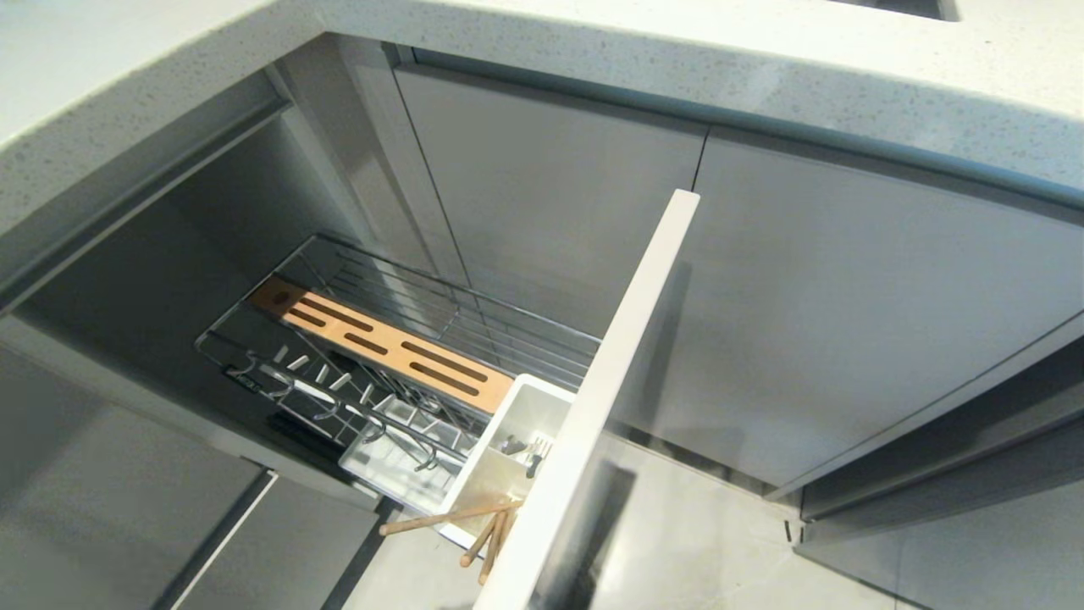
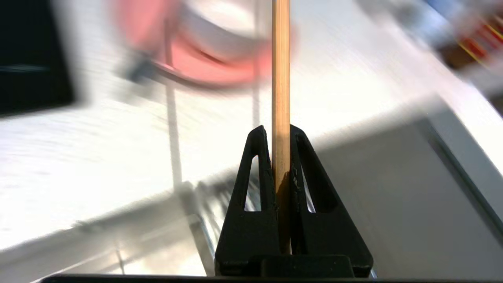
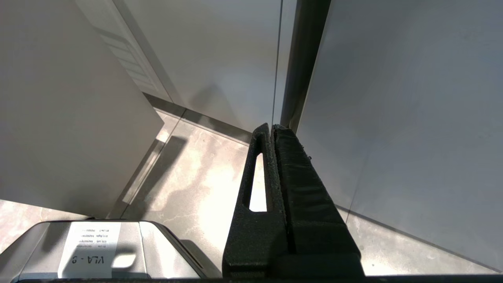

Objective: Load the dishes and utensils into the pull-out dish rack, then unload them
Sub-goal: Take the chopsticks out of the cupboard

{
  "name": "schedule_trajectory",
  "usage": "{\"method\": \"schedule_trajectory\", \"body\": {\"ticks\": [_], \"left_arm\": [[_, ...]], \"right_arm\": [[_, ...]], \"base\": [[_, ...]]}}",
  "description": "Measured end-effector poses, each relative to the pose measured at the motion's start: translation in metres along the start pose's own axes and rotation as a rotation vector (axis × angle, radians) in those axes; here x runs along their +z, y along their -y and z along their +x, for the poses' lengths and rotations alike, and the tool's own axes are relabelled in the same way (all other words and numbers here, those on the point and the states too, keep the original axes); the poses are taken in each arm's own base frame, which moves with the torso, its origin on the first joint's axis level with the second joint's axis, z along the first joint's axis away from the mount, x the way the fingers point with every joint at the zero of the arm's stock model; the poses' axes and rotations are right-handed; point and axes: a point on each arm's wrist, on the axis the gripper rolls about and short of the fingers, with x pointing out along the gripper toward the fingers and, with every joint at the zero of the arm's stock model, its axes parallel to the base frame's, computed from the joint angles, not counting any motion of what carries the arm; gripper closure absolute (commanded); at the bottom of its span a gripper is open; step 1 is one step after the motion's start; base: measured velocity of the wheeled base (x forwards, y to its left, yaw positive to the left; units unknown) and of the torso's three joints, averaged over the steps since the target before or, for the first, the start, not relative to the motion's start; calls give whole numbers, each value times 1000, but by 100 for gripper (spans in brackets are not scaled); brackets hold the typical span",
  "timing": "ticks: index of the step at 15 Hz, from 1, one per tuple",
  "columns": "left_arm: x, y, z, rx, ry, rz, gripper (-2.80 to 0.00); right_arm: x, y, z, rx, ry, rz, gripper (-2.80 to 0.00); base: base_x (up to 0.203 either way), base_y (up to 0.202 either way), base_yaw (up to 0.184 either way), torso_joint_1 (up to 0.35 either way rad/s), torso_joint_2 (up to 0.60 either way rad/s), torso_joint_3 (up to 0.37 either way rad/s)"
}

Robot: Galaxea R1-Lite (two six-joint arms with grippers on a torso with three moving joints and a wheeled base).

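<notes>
The counter (image 1: 593, 51) runs across the top of the head view, with grey cabinet doors (image 1: 847, 305) below it. Under the counter the rack (image 1: 474, 330) stands pulled out, its pale front panel (image 1: 610, 373) edge-on toward the camera. Inside the rack a slotted wooden strip (image 1: 381, 347) lies along the wire basket, and a white caddy (image 1: 517, 449) sits just behind the panel. Several wooden chopsticks (image 1: 457, 517) lean out of the caddy, tips over its near edge, and dark metal cutlery (image 1: 521, 446) rests deeper in it.

Neither arm shows in the head view. In the left wrist view the left gripper (image 2: 281, 133) is clamped on one chopstick (image 2: 281, 59), which runs straight out past the fingertips. Beyond it, on the counter, lies what seems through heavy blur to be the pink plate (image 2: 220, 70) with the white bowl (image 2: 224, 35) on it.

The right gripper (image 3: 272, 127) hangs beside the cabinet doors over the floor (image 3: 188, 184), fingers pressed together and holding nothing.
</notes>
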Motion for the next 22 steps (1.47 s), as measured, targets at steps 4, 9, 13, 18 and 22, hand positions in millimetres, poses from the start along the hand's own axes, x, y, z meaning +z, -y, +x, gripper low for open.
{"method": "schedule_trajectory", "body": {"ticks": [4,9,13,18,22], "left_arm": [[4,-19,43,301,100,-118,0],[9,-47,85,420,41,-261,0],[5,-58,105,367,-87,-317,0],[3,-58,113,284,-165,-334,0],[4,-57,113,267,-167,-334,0]], "right_arm": [[0,0,0,0,0,0,0],[0,0,0,0,0,0,0],[0,0,0,0,0,0,0],[0,0,0,0,0,0,0],[0,0,0,0,0,0,0]], "base": [[0,0,0,0,0,0],[0,0,0,0,0,0],[0,0,0,0,0,0],[0,0,0,0,0,0],[0,0,0,0,0,0]]}}
